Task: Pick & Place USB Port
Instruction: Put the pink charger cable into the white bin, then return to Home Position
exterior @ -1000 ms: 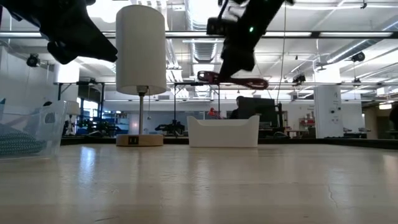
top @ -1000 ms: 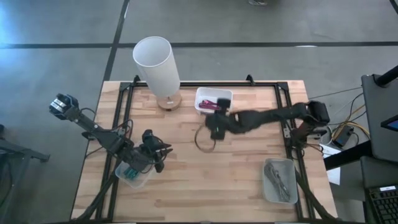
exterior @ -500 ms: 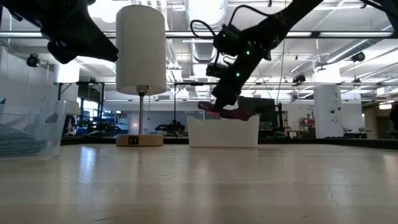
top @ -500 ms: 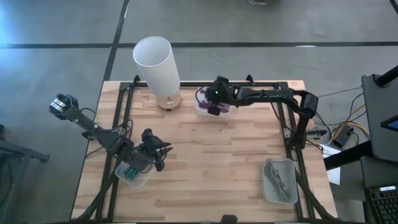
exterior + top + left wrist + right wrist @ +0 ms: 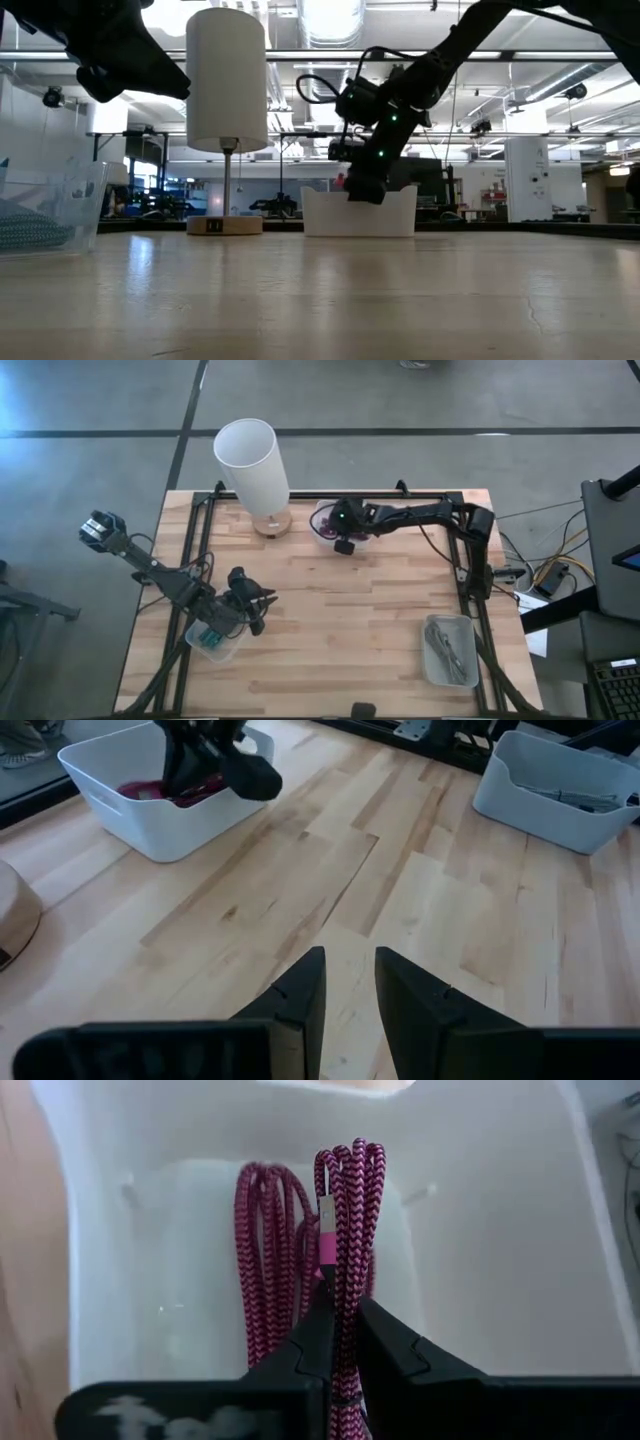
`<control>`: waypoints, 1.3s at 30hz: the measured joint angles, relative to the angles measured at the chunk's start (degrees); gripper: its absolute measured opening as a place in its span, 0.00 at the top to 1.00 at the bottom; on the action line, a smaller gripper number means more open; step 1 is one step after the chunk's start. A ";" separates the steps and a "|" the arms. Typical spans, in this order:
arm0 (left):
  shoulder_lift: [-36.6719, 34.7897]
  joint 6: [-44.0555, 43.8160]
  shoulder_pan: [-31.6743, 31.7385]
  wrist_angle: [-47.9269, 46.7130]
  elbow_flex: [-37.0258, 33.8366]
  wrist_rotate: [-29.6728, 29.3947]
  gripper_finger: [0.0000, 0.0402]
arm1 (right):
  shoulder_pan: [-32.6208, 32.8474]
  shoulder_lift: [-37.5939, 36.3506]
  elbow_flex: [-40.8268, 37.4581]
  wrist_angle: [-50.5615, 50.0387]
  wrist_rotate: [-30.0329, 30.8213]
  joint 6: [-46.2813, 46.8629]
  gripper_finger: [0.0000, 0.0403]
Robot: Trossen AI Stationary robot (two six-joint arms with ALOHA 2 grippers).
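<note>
Within the last second the right gripper (image 5: 340, 1330) swung from mid-desk (image 5: 380, 620) to the white bin (image 5: 322, 530) at the far edge and dipped into it, fingers pinched on a bundled pink braided cable (image 5: 348, 1230). A second pink cable (image 5: 262, 1260) already lay on the bin floor. The held bundle hung inside the bin walls (not yet set down), so placement looked nearly done, with only release left. The left gripper (image 5: 345, 995) hung parted over the near-left desk by a clear bin (image 5: 215, 645).

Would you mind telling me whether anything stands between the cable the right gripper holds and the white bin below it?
Nothing visible does: the right gripper holds the pink cable directly over the white bin, where another pink coil already lies.
</note>
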 joint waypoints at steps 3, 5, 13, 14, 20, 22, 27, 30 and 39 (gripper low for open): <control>0.00 0.00 0.00 0.02 0.00 -0.02 0.78 | 0.02 0.83 0.09 -0.08 -0.08 0.66 0.92; 0.00 -0.02 0.00 -0.01 0.00 -0.02 0.78 | 0.02 0.85 0.09 -0.49 -0.21 0.96 0.89; 0.00 -0.02 0.00 0.07 0.00 -0.07 0.78 | 0.02 -0.99 0.10 -0.53 0.01 3.34 0.74; 0.00 -0.03 0.00 0.05 0.00 -0.07 0.78 | 0.05 -1.41 0.09 -0.80 0.01 3.62 0.72; -0.28 3.60 0.00 0.00 0.00 -3.04 0.78 | 2.39 -7.35 1.40 -7.41 -0.14 7.56 0.68; -1.11 3.76 0.09 -0.24 0.22 -4.59 0.79 | 3.78 -10.46 1.84 -12.36 -0.22 7.96 0.67; -5.98 5.48 0.01 -1.00 1.71 -3.34 0.83 | 8.75 -20.89 1.15 -19.51 -0.24 7.90 0.68; -10.14 10.66 -0.02 -4.55 2.58 -2.84 0.85 | 11.85 -28.22 -1.35 -21.36 -0.28 8.01 0.68; -25.55 19.35 0.26 -2.39 -5.87 -2.79 0.87 | 18.09 -54.23 -25.71 -4.45 -6.32 14.92 0.68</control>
